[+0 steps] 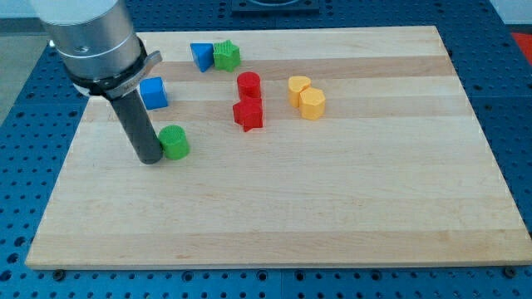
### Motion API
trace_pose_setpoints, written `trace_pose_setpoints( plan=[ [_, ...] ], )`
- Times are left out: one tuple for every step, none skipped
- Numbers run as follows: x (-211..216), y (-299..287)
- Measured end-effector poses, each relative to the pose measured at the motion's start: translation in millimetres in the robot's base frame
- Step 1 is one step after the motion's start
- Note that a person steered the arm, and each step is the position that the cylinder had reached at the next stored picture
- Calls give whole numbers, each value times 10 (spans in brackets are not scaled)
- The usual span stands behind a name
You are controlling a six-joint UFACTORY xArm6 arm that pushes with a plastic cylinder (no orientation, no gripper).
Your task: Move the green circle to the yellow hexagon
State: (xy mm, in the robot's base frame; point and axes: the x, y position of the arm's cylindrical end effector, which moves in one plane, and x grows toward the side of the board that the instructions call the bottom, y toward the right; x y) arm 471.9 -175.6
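The green circle (174,142) lies on the left part of the wooden board (332,208). My tip (150,159) stands right against its left side, touching it. The yellow hexagon (312,104) lies right of the board's middle, toward the top, with a yellow heart-like block (298,87) touching it at its upper left. The hexagon is far to the right of the green circle and slightly higher in the view.
A red cylinder (248,84) and a red star (248,115) lie between the circle and the hexagon. A blue cube (153,92) is above my tip. A blue triangle (201,55) and a green star (226,56) sit near the top edge.
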Motion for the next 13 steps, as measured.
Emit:
trace_pose_setpoints(
  plan=[
    [-61,-160],
    [-186,-141],
    [-261,86],
    [-212,369],
    [-156,513],
    [-50,507],
    [85,531],
    [119,693],
    [52,762],
    [-15,836],
    [-60,956],
    [-120,919],
    [-159,919]
  ],
)
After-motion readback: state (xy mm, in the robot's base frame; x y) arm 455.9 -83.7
